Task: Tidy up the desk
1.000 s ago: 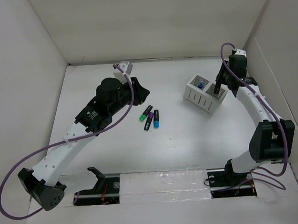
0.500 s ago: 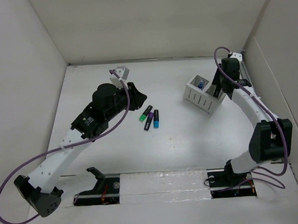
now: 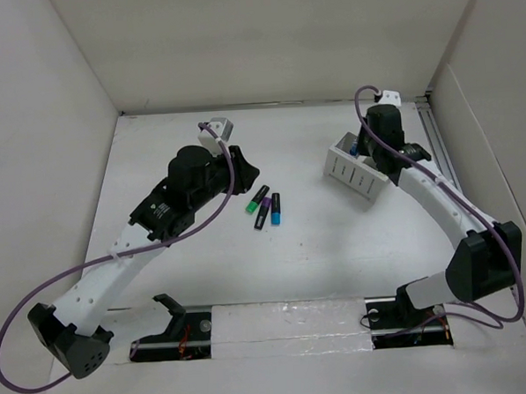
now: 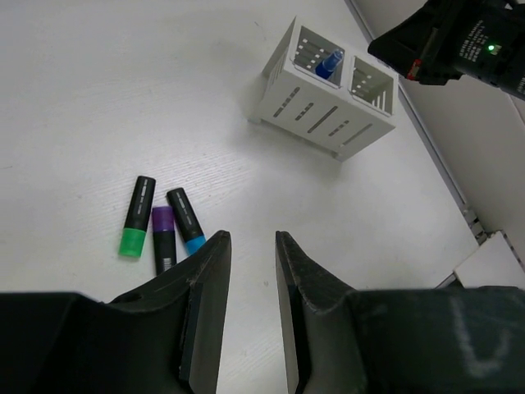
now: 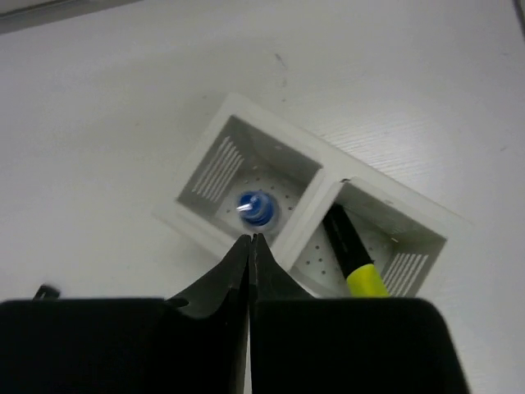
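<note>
— While the left end effector [image 4: 253,238] hangs above the counter [image 4: 82,98] with only a narrow gap between its fingers and nothing in them, which step would you say is in hand?

— Gathering the loose markers, I judge. The counter spreads under both arms, closed in by white walls. Near its middle, just right of that end effector, three lie close together: a green marker [image 4: 135,215], a purple marker [image 4: 163,238] and a blue-capped marker [image 4: 186,222].

— And further right?

— The white two-compartment box [image 4: 328,103] stands toward the far right, well apart from the three. One compartment holds an upright blue pen [image 5: 256,208]. The other holds a yellow highlighter [image 5: 353,258] leaning against its wall.

— What about the right end effector [image 5: 250,238]?

— Its fingers are pressed together and empty, and it hovers over the box, roughly above the divider.

— So what does the next move call for?

— Probably the right arm's work. It would need to widen the fingers, come down square across one marker's barrel, likely the green at the outside, and close without nudging its neighbours. The left arm would do well to clear the markers so the reach is unobstructed.
</note>
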Available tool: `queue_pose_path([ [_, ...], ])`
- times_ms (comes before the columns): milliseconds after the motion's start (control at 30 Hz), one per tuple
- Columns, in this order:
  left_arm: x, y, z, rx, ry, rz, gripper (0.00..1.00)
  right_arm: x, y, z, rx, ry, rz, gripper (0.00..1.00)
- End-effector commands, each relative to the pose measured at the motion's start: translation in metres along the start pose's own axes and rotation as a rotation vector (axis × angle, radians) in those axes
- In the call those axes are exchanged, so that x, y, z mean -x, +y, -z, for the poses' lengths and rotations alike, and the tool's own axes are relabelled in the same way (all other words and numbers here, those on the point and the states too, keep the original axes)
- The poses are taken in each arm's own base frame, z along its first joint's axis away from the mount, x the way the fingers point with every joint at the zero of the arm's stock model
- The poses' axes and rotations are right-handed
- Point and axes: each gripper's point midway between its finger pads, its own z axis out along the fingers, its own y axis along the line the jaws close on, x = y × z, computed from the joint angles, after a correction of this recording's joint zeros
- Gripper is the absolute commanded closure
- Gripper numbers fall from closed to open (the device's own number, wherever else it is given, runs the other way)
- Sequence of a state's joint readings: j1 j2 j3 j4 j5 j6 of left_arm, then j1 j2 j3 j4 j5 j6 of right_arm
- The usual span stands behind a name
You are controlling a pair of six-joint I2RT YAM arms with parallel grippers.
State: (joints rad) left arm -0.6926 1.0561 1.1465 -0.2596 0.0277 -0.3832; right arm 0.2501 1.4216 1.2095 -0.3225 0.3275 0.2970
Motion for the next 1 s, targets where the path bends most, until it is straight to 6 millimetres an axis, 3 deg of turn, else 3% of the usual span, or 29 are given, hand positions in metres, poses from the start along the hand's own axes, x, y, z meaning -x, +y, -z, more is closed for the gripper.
queue_pose_path([
  [0,0.016,-0.005,-0.003,-0.011,-0.036,-0.035,0.75,-0.006,0.069,0.033,0.230,0.008,0.028,1.00],
  [67,0.016,-0.004,-0.005,-0.008,-0.034,-0.041,0.75,-0.040,0.097,0.039,0.300,0.062,0.070,1.00],
  [100,0.016,-0.004,-0.005,-0.010,-0.035,-0.050,0.75,-0.058,0.121,0.051,0.347,0.091,0.093,1.00],
  [167,0.015,-0.003,-0.006,-0.010,-0.038,-0.058,0.75,-0.085,0.140,0.051,0.352,0.141,0.129,0.99],
  [233,0.010,-0.001,-0.010,-0.006,-0.028,-0.064,0.75,-0.111,0.162,0.063,0.372,0.193,0.186,0.80],
  [267,0.006,0.000,-0.014,-0.008,-0.014,-0.069,0.75,-0.126,0.180,0.067,0.401,0.221,0.228,0.64],
  [400,-0.002,0.001,-0.022,-0.012,0.018,-0.073,0.75,-0.159,0.207,0.065,0.418,0.289,0.318,0.46],
  [500,-0.003,0.005,-0.024,0.006,0.015,-0.084,0.75,-0.175,0.219,0.062,0.419,0.334,0.360,0.44],
  [633,-0.002,0.009,-0.027,0.029,0.020,-0.102,0.75,-0.204,0.220,0.045,0.394,0.398,0.398,0.44],
  [967,0.017,0.008,-0.027,0.062,-0.012,-0.085,0.75,-0.220,0.215,0.015,0.363,0.417,0.431,0.46],
])
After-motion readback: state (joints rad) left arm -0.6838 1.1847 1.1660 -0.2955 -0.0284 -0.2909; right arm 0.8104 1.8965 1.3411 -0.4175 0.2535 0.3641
